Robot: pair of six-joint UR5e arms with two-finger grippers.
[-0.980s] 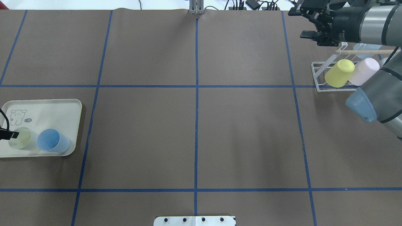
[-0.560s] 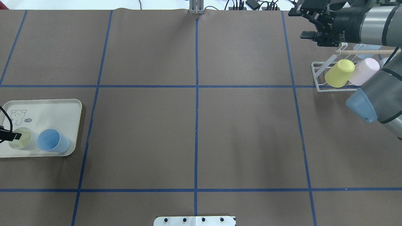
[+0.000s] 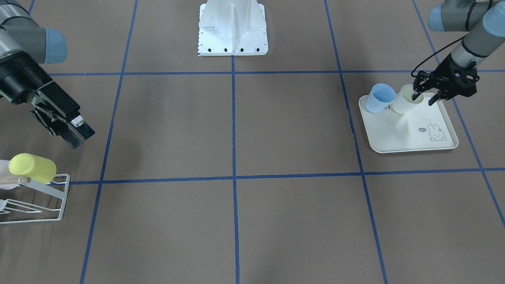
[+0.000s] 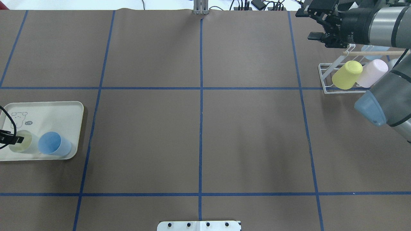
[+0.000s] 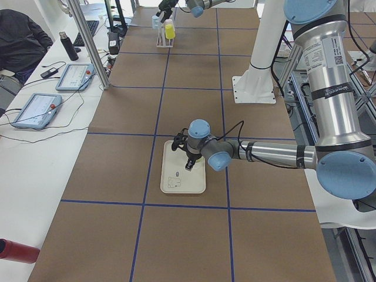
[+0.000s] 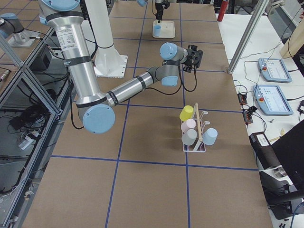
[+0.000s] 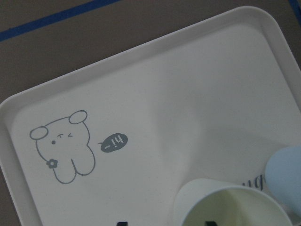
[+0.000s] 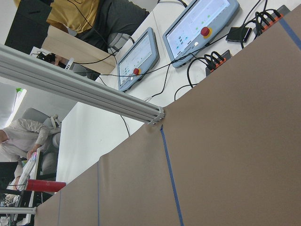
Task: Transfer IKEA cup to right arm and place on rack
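Lowered slightly, left claw (image 3: 422,99) straddles the pale cup (image 3: 400,106) rim, spread, on the "hi~" tray (image 3: 410,138); right claw (image 4: 304,24) spread.

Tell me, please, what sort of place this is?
Probably a robotics lab: the table is gridded with blue tape, the right arm reaches over it, and teach pendants lie on the side bench.

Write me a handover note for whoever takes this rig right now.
Left gripper: jaws open, straddling the wall of the cream cup on the tray; no grip yet.
Right gripper: jaws open, empty, above the table near the rack.
Blue cup sits beside the cream cup. The rack already holds a yellow cup, a pink cup and others.
Left to do: grasp, lift, hand over to the right gripper, place on the rack.
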